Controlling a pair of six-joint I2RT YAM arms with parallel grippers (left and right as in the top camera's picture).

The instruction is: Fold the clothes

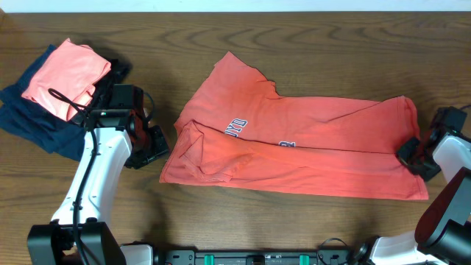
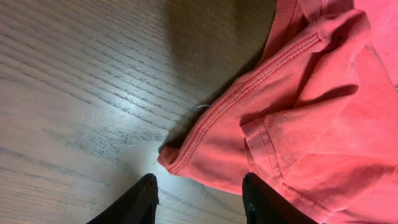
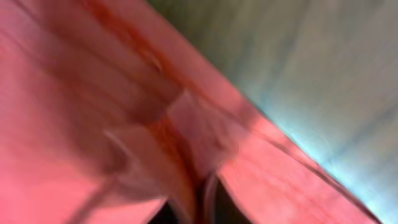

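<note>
We see the T-shirt (image 1: 294,147) lying across the wooden table (image 1: 331,44), long side running left to right. It is a heathered red and only loosely flat. Creases run along its length, and the near-left part is doubled over into a rumpled flap. Bits of white lettering (image 1: 235,125) show near the shirt's left third, partly lost in a fold. One corner of the cloth juts away from us at the shirt's far-left end.

The left gripper (image 1: 151,143) sits just off the shirt's left edge, low over the wood. Its white arm slants up to it from the near side. In the left wrist view its two dark fingers (image 2: 140,199) stand apart. A stitched corner of the shirt (image 2: 186,155) lies on the wood just ahead of the gap, gripped by neither.

The right gripper (image 1: 412,154) is at the shirt's right edge, touching or overlapping the hem. The right wrist view is smeared with blur and shows mostly red cloth (image 3: 93,124) bunched close to the lens. That pincer is closed on the fabric.

Well to the left of the shirt, beyond the left arm, a salmon-pink folded garment (image 1: 66,77) rests on a navy garment (image 1: 37,121).
</note>
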